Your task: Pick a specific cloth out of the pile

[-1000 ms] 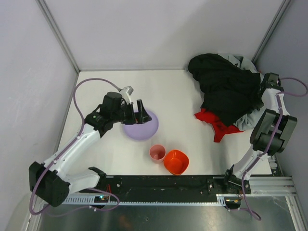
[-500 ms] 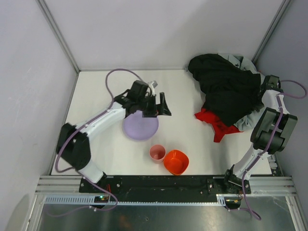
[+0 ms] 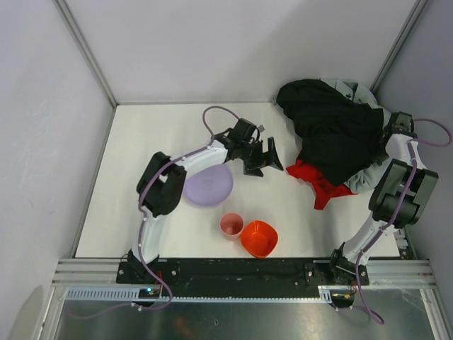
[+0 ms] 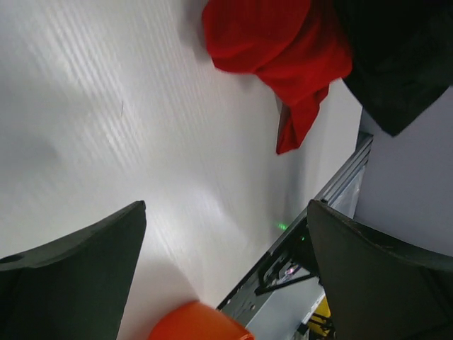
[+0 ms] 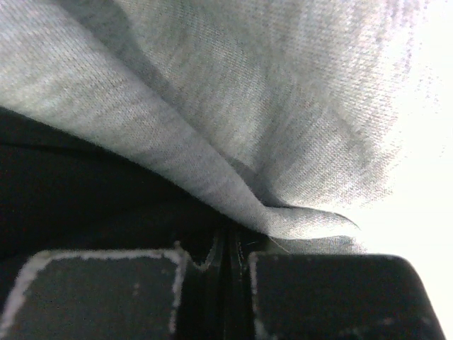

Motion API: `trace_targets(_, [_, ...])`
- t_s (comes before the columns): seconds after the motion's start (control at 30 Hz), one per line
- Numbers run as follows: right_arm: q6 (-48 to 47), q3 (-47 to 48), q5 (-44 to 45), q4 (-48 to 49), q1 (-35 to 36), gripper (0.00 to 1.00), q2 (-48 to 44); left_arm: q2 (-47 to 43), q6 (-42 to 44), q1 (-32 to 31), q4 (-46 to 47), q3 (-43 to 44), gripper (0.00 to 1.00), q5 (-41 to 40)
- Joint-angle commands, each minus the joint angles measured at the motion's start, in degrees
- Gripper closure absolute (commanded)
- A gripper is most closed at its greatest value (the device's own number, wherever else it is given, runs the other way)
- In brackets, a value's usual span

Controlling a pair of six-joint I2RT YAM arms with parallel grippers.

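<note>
Our left end effector (image 3: 267,159) hangs spread wide over the white counter (image 3: 141,163), just left of the plain red fabric cloth (image 3: 316,178) tucked under the near edge of the black-and-grey garment pile (image 3: 333,131). At far right, our right end effector (image 5: 230,244) is pressed together against grey fabric.

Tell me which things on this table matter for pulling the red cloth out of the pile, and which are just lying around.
For the job: red cloth, pile, open left claw.
Just lying about: purple plate, pink cup, orange bowl.
</note>
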Motion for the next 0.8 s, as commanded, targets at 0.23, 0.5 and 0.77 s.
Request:
trace_targets(0.23, [-1.2, -4.9, -4.3, -2.4, 0.4, 1.0, 5.5, 16.5, -13.6, -1.0, 9.2, 14.7, 0.0, 7.7])
trace_targets(0.5, [-1.3, -5.0, -5.1, -2.2, 0.2, 1.0, 5.6, 25.2, -21.0, -1.9, 15.9, 22.2, 0.02, 10.6])
trace_targets(0.77, [-1.1, -5.1, -6.0, -1.7, 0.2, 1.0, 6.1, 30.0, -26.4, -3.4, 23.8, 23.8, 0.11, 11.5])
